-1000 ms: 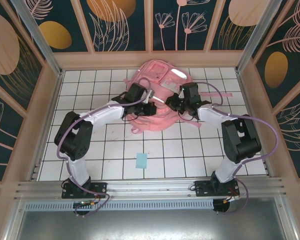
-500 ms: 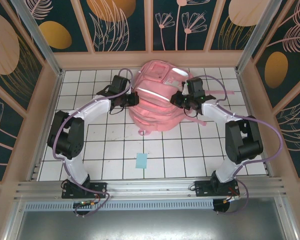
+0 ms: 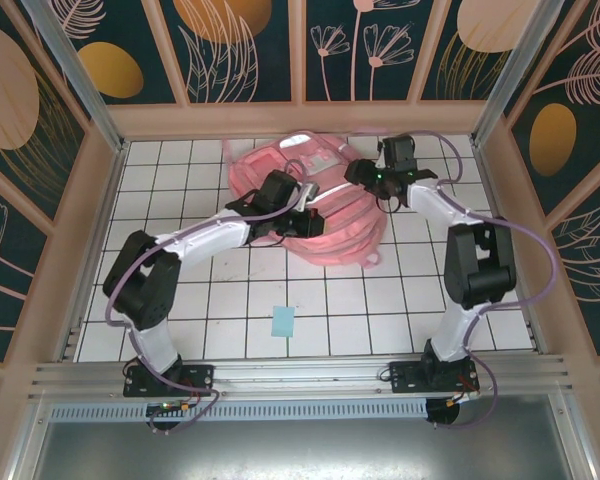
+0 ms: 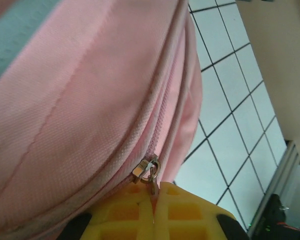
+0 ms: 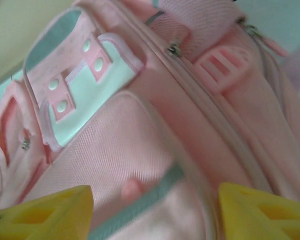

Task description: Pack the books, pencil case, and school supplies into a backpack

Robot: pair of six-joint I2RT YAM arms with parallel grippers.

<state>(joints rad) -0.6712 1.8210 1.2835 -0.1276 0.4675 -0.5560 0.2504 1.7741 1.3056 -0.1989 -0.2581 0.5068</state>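
Backpack (image 4: 80,100) zipper pull (image 4: 147,170) in left claw (image 4: 153,194)

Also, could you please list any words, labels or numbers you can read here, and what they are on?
None can be read.
The backpack shows no legible label or brand.
Its zipper pull bears no marking I can make out.
The light-blue pad looks blank.

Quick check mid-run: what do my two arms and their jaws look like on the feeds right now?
The left arm and the right arm match: white link shells between bulky black joint housings, each on a black base. A purple cable loops along each arm. The wrist ends are black, and the jaws are bright yellow plastic moulded with a grid of square recesses.
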